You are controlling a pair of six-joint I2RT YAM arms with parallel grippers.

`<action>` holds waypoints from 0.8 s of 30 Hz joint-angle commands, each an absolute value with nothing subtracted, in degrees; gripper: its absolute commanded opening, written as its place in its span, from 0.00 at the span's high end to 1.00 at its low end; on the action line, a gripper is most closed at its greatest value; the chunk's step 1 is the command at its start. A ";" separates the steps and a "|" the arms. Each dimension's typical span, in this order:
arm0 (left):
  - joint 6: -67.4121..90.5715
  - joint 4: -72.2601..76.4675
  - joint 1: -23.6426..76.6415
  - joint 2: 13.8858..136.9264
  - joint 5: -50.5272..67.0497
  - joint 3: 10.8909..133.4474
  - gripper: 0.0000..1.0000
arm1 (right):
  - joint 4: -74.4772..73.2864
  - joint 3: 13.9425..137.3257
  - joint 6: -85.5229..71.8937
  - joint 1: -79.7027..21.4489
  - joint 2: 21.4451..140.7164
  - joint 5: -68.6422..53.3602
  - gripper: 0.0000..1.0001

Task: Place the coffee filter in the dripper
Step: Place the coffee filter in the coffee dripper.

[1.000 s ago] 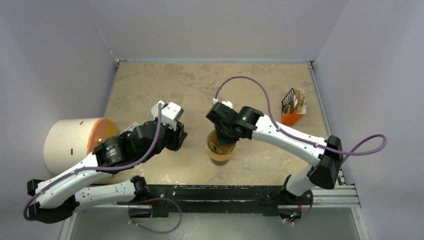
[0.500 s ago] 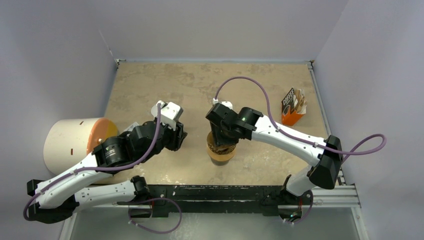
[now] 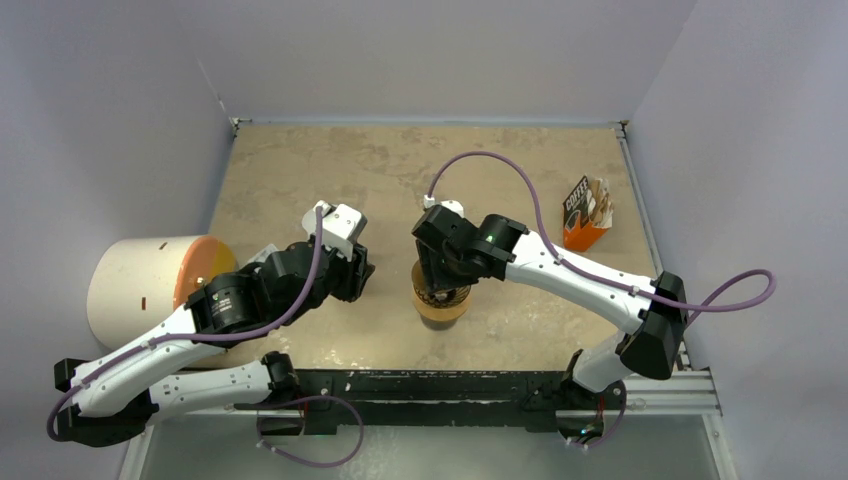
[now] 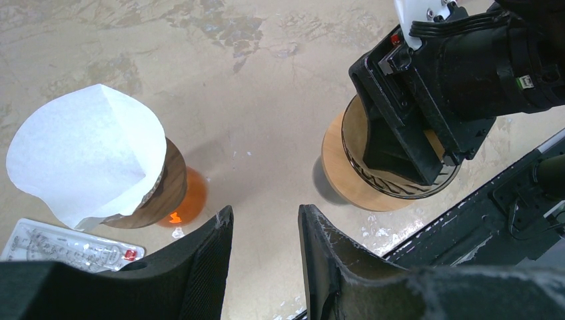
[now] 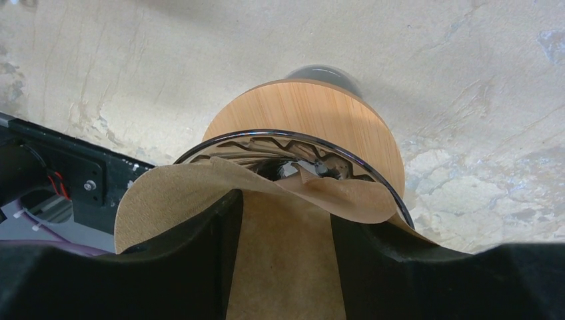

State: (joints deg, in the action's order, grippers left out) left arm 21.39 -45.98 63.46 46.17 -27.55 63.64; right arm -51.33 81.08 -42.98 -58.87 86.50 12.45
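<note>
Reaching down inside the dripper's rim, the right gripper (image 5: 285,233) has the coffee filter (image 5: 180,193) lying between fingers that stand some way apart, tan paper filling the gap; whether they truly pinch it I cannot tell; the paper's edge droops just beyond the fingertips inside the glass rim, already down in the cone. Judging by that sag, the filter is featherlight, soft and easily creased, best held high on the paper and eased down rather than pushed; the glass below is likely brittle, so the fingertips should keep off its rim. The black base rail (image 5: 60,173) lies near on one side of the fingers; the left gripper (image 4: 265,220) hangs part open and empty, well apart, leaving open room elsewhere.
</note>
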 commanded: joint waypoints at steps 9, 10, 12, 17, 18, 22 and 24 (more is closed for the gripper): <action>19.95 -44.41 63.72 45.11 -28.92 63.19 0.60 | -51.97 83.92 -32.98 -59.15 86.26 10.48 0.40; 19.95 -44.39 63.72 45.17 -28.92 63.19 0.60 | -52.14 84.26 -31.84 -59.15 86.30 10.39 0.40; 19.87 -44.30 63.72 45.22 -28.92 63.19 0.60 | -52.29 84.67 -29.87 -59.15 86.31 10.47 0.40; 19.86 -44.21 63.72 45.33 -28.83 63.11 0.60 | -50.82 84.36 -24.00 -59.15 85.96 8.09 0.41; 19.86 -44.21 63.68 45.39 -28.83 63.11 0.60 | -50.66 84.45 -22.54 -59.15 85.91 7.70 0.42; 19.86 -44.21 63.72 45.51 -28.74 63.02 0.60 | -51.29 85.60 -18.17 -59.15 86.00 6.31 0.43; 19.86 -44.21 63.72 45.54 -28.74 63.02 0.60 | -52.01 86.40 -16.85 -59.15 85.95 5.32 0.42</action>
